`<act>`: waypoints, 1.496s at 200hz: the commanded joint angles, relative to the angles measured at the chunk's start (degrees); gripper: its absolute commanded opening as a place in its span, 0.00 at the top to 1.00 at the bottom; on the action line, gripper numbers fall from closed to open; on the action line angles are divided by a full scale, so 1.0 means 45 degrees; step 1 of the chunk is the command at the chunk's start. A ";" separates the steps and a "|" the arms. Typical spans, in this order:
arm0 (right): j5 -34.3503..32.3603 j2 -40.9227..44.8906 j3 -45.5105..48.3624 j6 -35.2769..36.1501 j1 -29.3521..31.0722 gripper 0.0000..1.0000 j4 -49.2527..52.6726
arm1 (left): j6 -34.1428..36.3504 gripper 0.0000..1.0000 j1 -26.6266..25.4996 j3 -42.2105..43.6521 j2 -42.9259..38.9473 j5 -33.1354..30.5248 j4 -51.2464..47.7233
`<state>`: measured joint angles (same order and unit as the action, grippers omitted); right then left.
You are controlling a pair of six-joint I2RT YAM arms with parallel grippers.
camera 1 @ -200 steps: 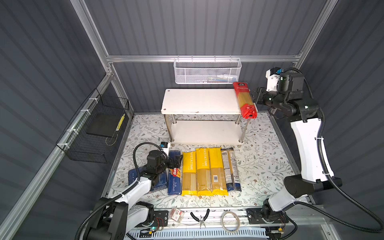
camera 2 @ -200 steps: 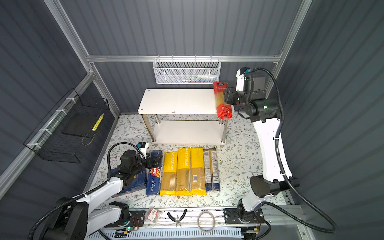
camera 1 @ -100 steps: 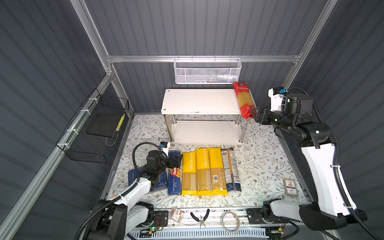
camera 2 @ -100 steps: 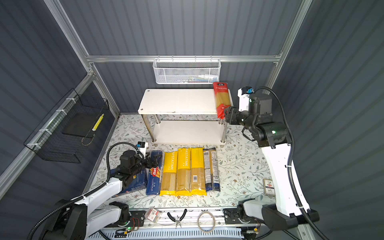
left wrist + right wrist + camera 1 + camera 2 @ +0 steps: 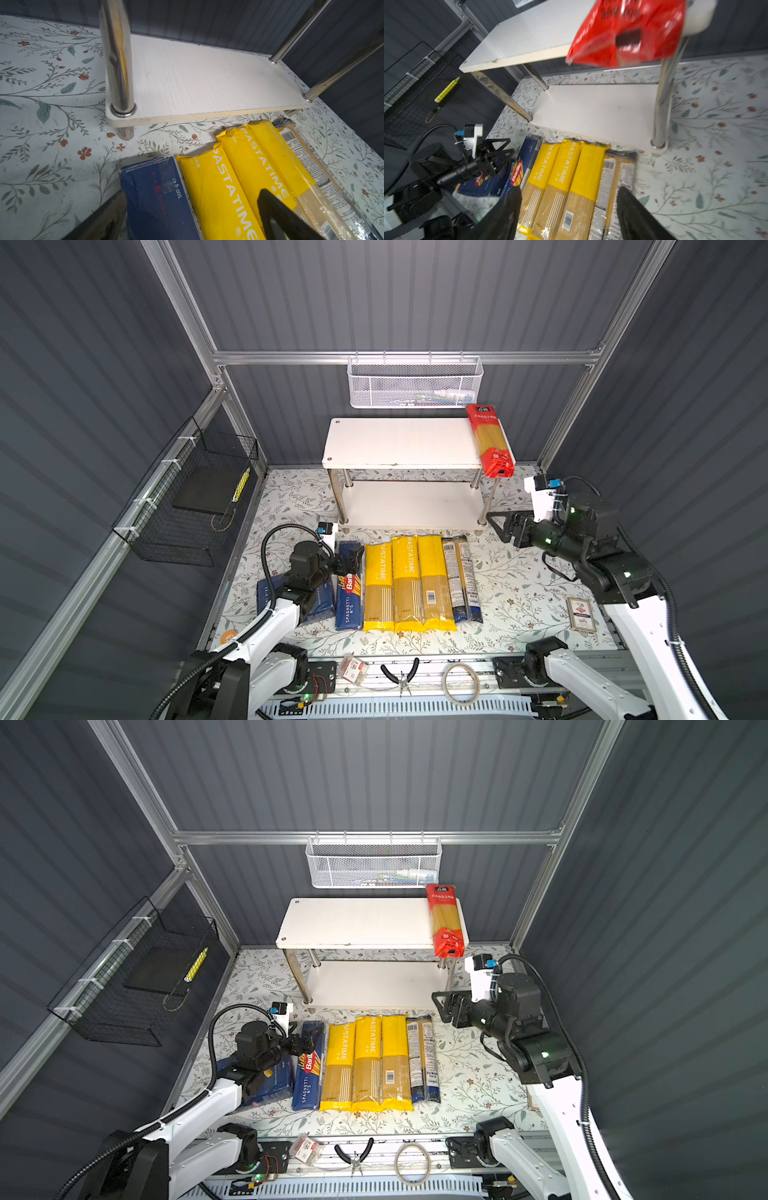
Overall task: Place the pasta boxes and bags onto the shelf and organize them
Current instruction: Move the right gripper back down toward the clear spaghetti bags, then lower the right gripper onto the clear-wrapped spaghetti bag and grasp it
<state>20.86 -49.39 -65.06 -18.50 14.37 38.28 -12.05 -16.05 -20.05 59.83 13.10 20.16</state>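
Observation:
A red pasta bag [image 5: 489,441] [image 5: 445,921] lies across the right end of the white shelf's top board [image 5: 399,443], its front end overhanging the edge. On the floral mat in front of the shelf lie three yellow pasta bags [image 5: 405,580] side by side. Left of them is a blue Barilla box [image 5: 348,587], and right of them two clear bags [image 5: 461,576]. My left gripper [image 5: 353,560] [image 5: 191,207] stands open low over the blue box and the nearest yellow bag. My right gripper [image 5: 498,526] [image 5: 569,207] hangs open and empty to the right of the lower shelf board [image 5: 596,112].
Another blue box [image 5: 320,601] lies partly under the left arm. A white mesh basket [image 5: 415,383] hangs on the back wall and a black wire basket [image 5: 195,497] on the left wall. A small card [image 5: 582,614] lies at the right. Pliers [image 5: 401,674] and a cable coil [image 5: 460,682] lie on the front rail.
My right gripper has left the red bag on the top board, dropped down and toward the front, and opened wider. The left arm has not moved.

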 commanded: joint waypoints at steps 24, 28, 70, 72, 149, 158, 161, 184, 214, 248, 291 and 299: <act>0.0665 0.0367 0.1850 -0.0516 0.0445 0.19 -0.1023 | 0.0270 0.01 0.0003 0.0428 -0.0714 -0.0180 0.0109; 0.0515 0.0428 0.1983 -0.0456 0.0495 0.18 -0.0976 | 0.0283 0.01 -0.0004 0.0434 -0.0723 -0.0142 0.0109; -0.1323 0.0956 0.2893 -0.0766 0.1295 0.01 -0.0400 | 0.0221 0.01 -0.0007 0.0165 -0.0133 0.0146 0.0044; -0.1425 0.0994 0.2963 -0.0819 0.1342 0.01 -0.0431 | 0.0218 0.01 -0.0007 0.0161 -0.0098 0.0192 0.0073; -0.4058 0.1175 0.6191 -0.3199 0.3492 0.01 -0.1344 | 0.0178 0.01 -0.0007 0.0266 -0.0213 0.0443 0.0166; -0.4369 0.0977 0.6249 -0.3266 0.3790 0.01 -0.1235 | 0.0174 0.01 -0.0007 0.0277 -0.0169 0.0459 0.0220; -0.4456 0.0902 0.6280 -0.3268 0.3871 0.01 -0.1197 | 0.0163 0.01 -0.0007 0.0267 -0.0137 0.0478 0.0235; -0.4967 0.0172 0.6152 -0.3310 0.4199 0.01 -0.0744 | 0.0218 0.01 -0.0007 0.0062 0.0024 0.0504 -0.0114; -0.5945 -0.0770 0.5699 -0.3367 0.4580 0.01 0.0109 | 0.0130 0.01 -0.0004 0.0256 -0.0209 0.0441 0.0083; -0.6463 -0.0810 0.5916 -0.3595 0.4738 0.01 0.0201 | 0.0095 0.01 -0.0007 0.0132 0.0093 0.0499 0.0085; -0.6404 -0.1306 0.6199 -0.3993 0.4853 0.01 -0.0244 | 0.0116 0.01 -0.0007 0.0061 0.0230 0.0597 0.0031; -0.6401 -0.1491 0.6196 -0.4012 0.4901 0.01 -0.0289 | 0.0101 0.01 -0.0007 0.0098 0.0181 0.0584 0.0069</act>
<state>-6.68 -54.08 -37.69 -35.03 35.75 37.23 -12.08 -16.05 -18.90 61.01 14.66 20.53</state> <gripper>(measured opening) 0.989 0.993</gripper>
